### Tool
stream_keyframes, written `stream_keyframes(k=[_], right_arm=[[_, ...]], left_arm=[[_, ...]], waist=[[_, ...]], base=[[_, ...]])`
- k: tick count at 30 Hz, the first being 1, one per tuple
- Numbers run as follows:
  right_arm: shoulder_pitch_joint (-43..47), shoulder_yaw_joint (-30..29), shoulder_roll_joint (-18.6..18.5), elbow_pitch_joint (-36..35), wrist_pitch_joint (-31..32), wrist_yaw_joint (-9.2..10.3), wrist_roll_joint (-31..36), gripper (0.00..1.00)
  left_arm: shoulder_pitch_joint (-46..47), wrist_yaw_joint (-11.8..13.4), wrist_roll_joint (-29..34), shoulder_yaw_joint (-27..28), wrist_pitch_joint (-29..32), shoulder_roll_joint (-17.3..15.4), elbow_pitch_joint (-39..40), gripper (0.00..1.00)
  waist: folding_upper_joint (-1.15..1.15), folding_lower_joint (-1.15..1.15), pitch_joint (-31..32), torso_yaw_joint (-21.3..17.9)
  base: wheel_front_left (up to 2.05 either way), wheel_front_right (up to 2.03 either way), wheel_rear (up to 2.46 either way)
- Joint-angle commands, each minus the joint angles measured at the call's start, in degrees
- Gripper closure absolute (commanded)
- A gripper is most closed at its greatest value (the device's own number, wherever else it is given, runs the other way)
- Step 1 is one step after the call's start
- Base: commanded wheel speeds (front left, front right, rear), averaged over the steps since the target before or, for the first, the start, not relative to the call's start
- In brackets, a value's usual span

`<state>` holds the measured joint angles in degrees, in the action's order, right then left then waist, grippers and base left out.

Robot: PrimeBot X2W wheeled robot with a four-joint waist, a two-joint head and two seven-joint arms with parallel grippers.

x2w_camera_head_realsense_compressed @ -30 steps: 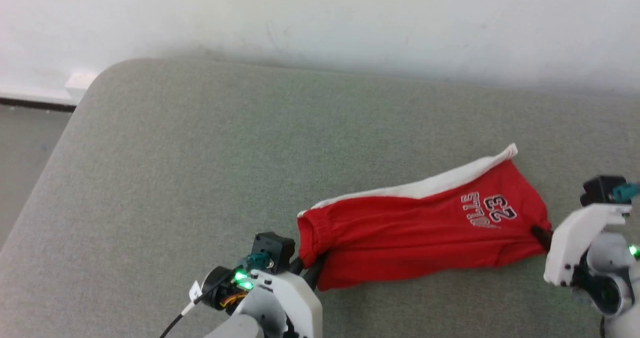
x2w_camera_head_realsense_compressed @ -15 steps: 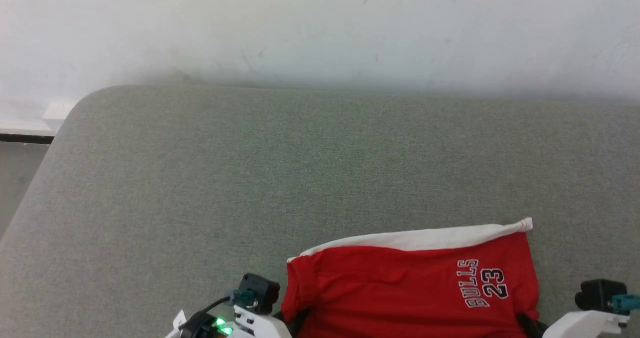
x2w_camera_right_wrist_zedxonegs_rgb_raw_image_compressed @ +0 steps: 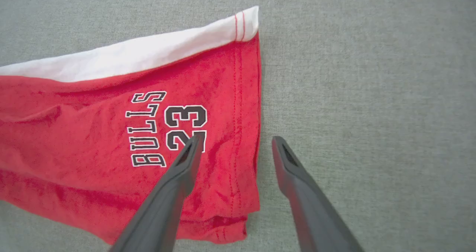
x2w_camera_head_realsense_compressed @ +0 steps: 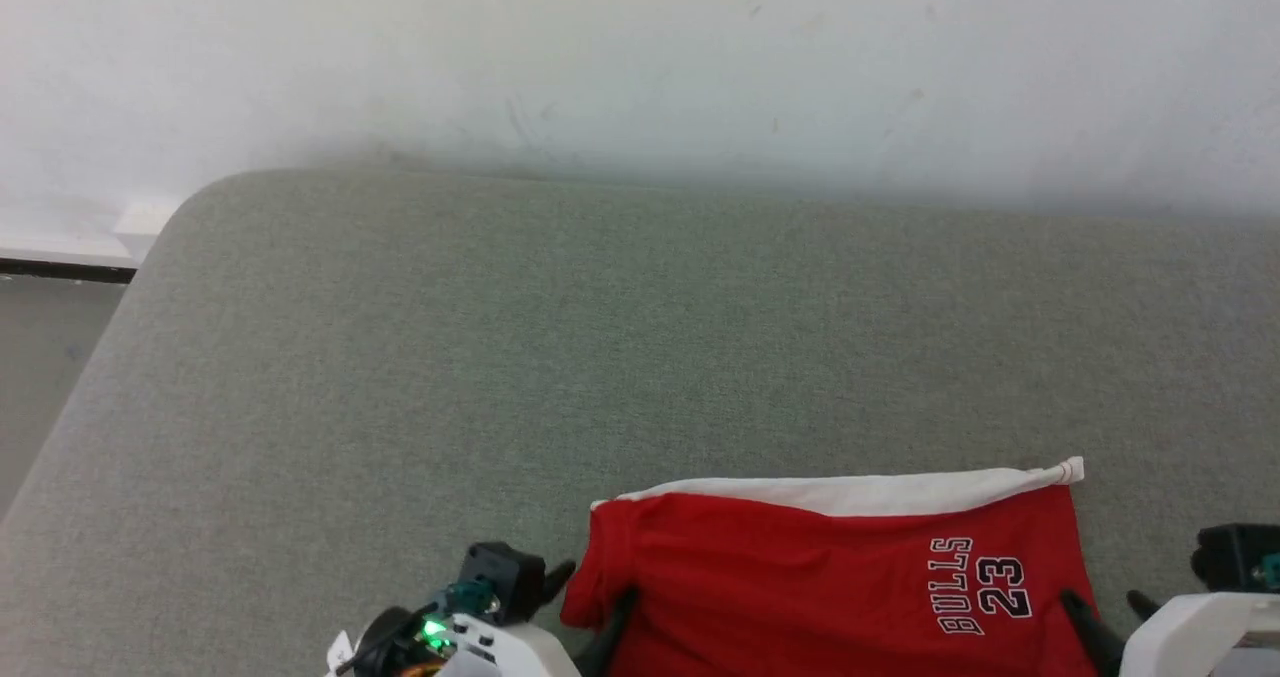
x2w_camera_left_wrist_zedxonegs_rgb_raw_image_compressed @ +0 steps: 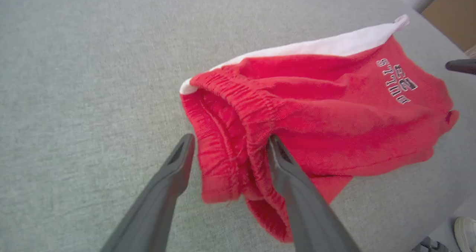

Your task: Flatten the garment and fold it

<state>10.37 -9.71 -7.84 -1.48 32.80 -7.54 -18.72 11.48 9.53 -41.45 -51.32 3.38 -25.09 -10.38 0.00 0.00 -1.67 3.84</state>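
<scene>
The garment, a pair of red shorts, lies at the near edge of the grey-green bench, right of the middle, with both arms reaching in at its ends. It lies lengthwise from left to right. The elastic waistband points left, and the hem points right. A white stripe runs along the whole far side, and the red cloth fills the near side. The lettering, "BULLS 23", sits close to the hem end and is turned sideways to anyone standing at the near edge.

The left pincer is at the waistband end with its fingers spread wide. One finger is over bare bench just left of the cloth, and the other is against the gathered red waistband, which bunches up loosely between the two. Nothing is pinched there.

The right pincer is at the hem end, also spread wide and astride the edge of the hem. Its left finger hangs over the red cloth just below the "23", and its right finger is over bare bench just beside the hem. I cannot tell whether either tip touches the fabric.

The near corner at the hem end is doubled under in a small fold. A white wall rises behind the far edge of the bench
</scene>
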Motion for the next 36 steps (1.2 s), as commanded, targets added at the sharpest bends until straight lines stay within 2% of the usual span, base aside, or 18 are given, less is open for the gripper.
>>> stream_keyframes(k=[1,5,9,11,14,18,21,25,36], right_arm=[[-0.9,-0.2,-1.1,-1.2,0.7,0.05,0.0,0.00],[-1.6,-1.6,-3.1,-3.0,2.2,0.05,-0.4,0.00],[-2.3,-2.0,-4.3,-1.1,2.1,0.05,-1.0,0.00],[-2.5,-1.7,-4.6,0.6,1.4,0.05,-1.2,0.00],[-2.9,-1.7,-4.7,3.9,0.1,0.05,-1.3,0.00],[-3.6,-1.5,-4.6,8.5,-1.3,0.05,-1.2,0.00],[-4.4,-1.3,-4.3,11.3,-1.5,0.05,-1.7,0.00],[-5.3,-0.6,-3.5,13.8,-0.5,0.05,-4.3,0.00],[-5.6,7.8,-4.3,15.3,2.5,0.05,-10.7,0.00]], left_arm=[[-0.3,0.8,0.7,1.0,-1.7,-0.3,1.1,0.00],[-0.9,3.0,1.8,3.3,-5.7,-1.9,4.8,0.00],[-1.2,6.7,4.4,6.9,-12.9,-3.2,8.0,0.00],[-1.0,9.3,7.8,9.0,-16.7,-3.8,9.0,0.00],[-2.1,12.9,12.6,12.9,-18.3,-3.3,10.9,0.00],[-5.3,14.8,22.2,18.9,-18.3,-2.2,15.7,0.00],[-8.5,15.3,27.4,21.7,-18.4,-0.8,17.7,0.00],[-12.3,14.9,29.6,24.3,-18.4,1.5,18.0,0.00],[-13.1,9.5,32.4,30.0,-18.4,6.1,17.3,0.00]], waist=[[0.00,0.00,0.8,0.9],[0.00,0.00,1.9,2.2],[0.00,0.00,2.2,3.4],[0.00,0.00,2.1,3.9],[0.00,0.00,1.7,4.5],[0.00,0.00,0.8,5.1],[0.00,0.00,0.1,5.5],[0.00,0.00,-0.9,6.0],[0.00,0.00,-2.8,7.1]], base=[[0.00,0.00,0.00],[0.00,0.00,0.00],[0.00,0.00,0.00],[0.00,0.00,0.00],[0.00,0.00,0.00],[0.00,0.00,0.00],[0.00,0.00,0.00],[0.00,0.00,0.00],[0.00,0.00,0.00]])
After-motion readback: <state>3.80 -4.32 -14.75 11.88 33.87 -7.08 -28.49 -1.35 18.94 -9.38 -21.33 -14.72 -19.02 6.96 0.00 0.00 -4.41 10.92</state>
